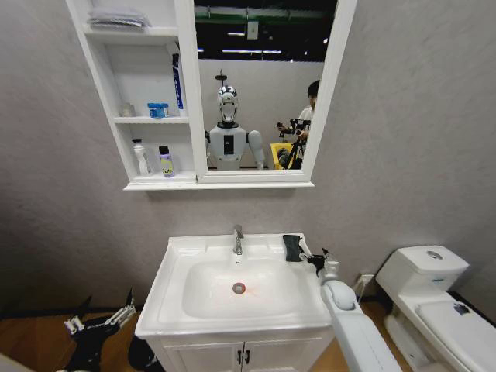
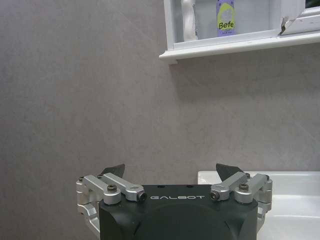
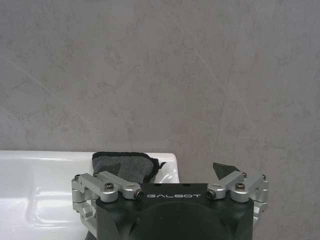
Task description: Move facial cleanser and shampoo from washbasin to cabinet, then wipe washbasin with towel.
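Note:
The white facial cleanser (image 1: 140,157) and the lilac, black-capped shampoo (image 1: 166,162) stand side by side on the bottom shelf of the cabinet (image 1: 155,184). The left wrist view shows the shampoo (image 2: 225,17) and the cleanser (image 2: 188,20) above. The dark towel (image 1: 292,247) lies on the washbasin's (image 1: 174,298) back right rim. My right gripper (image 1: 314,258) is open just beside it, one side over the towel (image 3: 122,167) and the other fingertip (image 3: 223,170) past the basin's edge. My left gripper (image 1: 101,318) hangs open, low at the basin's left.
A chrome tap (image 1: 238,240) stands at the basin's back middle. A blue tub (image 1: 157,110) and a tall blue tube (image 1: 177,81) sit on higher shelves. The toilet (image 1: 426,294) is close on the right. Vanity doors (image 1: 244,356) are below the basin.

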